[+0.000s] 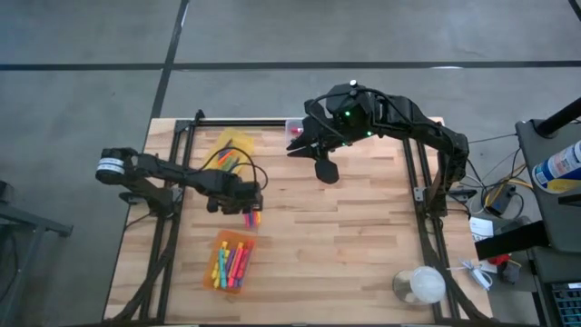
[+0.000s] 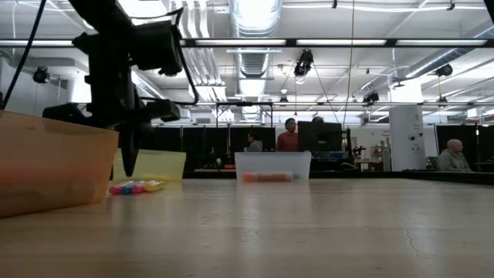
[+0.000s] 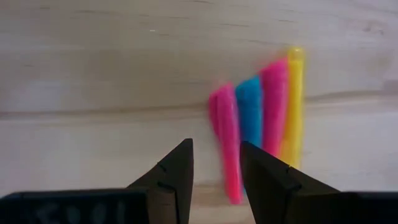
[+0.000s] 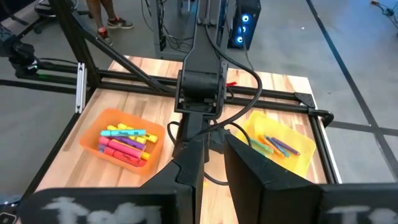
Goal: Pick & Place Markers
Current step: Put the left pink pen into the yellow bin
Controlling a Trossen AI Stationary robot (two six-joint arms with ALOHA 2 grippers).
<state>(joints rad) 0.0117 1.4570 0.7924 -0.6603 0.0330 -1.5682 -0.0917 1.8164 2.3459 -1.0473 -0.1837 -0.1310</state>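
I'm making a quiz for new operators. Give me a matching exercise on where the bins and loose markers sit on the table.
Things:
1. orange bin
2. yellow bin
3. clear bin
4. loose markers

Places:
A. on bare wood under the left gripper
B. far edge, holding one marker
C. near edge, full of markers
D. far left, few markers

Pairs: 1-C, 2-D, 3-B, 4-A

Three bins [image 1: 232, 262], four loose markers [image 3: 261, 118], two arms [image 1: 182, 174]
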